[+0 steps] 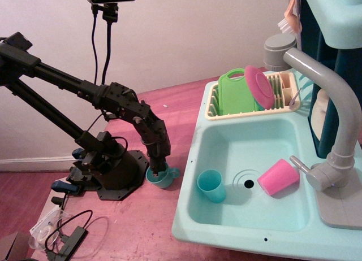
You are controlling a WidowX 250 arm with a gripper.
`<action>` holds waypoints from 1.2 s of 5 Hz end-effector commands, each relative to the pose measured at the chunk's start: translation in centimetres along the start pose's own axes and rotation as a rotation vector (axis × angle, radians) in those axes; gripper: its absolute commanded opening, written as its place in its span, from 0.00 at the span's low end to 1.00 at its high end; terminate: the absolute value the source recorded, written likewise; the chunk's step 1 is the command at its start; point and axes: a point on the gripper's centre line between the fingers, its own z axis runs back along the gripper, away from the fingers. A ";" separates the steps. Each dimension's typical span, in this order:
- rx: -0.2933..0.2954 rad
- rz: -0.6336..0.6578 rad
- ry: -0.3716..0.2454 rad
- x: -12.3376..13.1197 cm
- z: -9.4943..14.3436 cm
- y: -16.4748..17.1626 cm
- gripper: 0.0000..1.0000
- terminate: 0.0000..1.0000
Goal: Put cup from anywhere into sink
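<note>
The cup point(166, 179), a small teal mug with a loop handle pointing right, stands on the reddish table just left of the sink's left rim. My gripper point(156, 169) points straight down at the mug's left rim, one finger inside it, and looks closed on the rim. The sink point(195, 216) is a large light-aqua basin with a round drain hole point(249, 183) and a big grey faucet point(334, 103) at the right.
A handleless teal tumbler point(211, 185) and a pink cup point(278, 177) lie in the basin. A cream dish rack point(215, 111) with a green board and pink plate stands behind it. The arm's black base point(110, 170) and cables point(62, 233) are at the left.
</note>
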 end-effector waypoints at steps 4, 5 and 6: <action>0.138 -0.152 -0.216 8.3 15.4 1.2 0.00 0.00; 0.144 -0.225 -0.250 12.3 16.1 -1.1 0.00 0.00; 0.155 -0.282 -0.226 14.6 16.1 -3.1 0.00 0.00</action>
